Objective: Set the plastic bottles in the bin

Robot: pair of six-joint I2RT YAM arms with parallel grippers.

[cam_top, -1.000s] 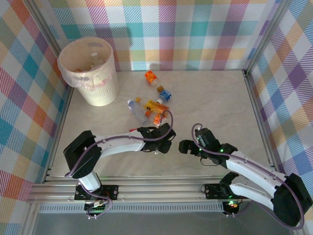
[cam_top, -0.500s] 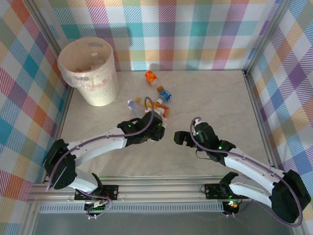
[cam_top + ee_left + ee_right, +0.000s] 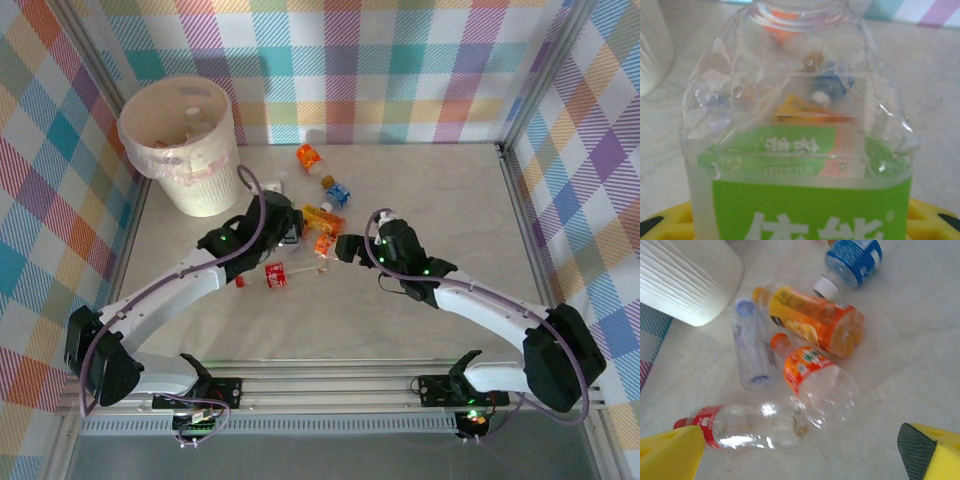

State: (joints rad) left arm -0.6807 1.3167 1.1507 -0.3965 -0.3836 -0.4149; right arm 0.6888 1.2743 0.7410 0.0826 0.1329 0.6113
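Clear plastic bottle with green label [image 3: 805,150]: clenched in the left end effector [image 3: 284,228], just right of the round cream-white lined bin [image 3: 205,185]. Recommended: raise it above the bin's rim and centre it over the opening before letting go. The thin wall looks crushable, so add no squeeze. Right end effector [image 3: 800,455]: spread wide and empty over the loose orange-, red- and blue-labelled plastic bottles [image 3: 812,375], farther right of the bin.

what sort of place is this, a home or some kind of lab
Probably a robot test booth, not a home: two arms bolted to a metal rail, checked cloth walls around a table, bottles strewn beside a bin.
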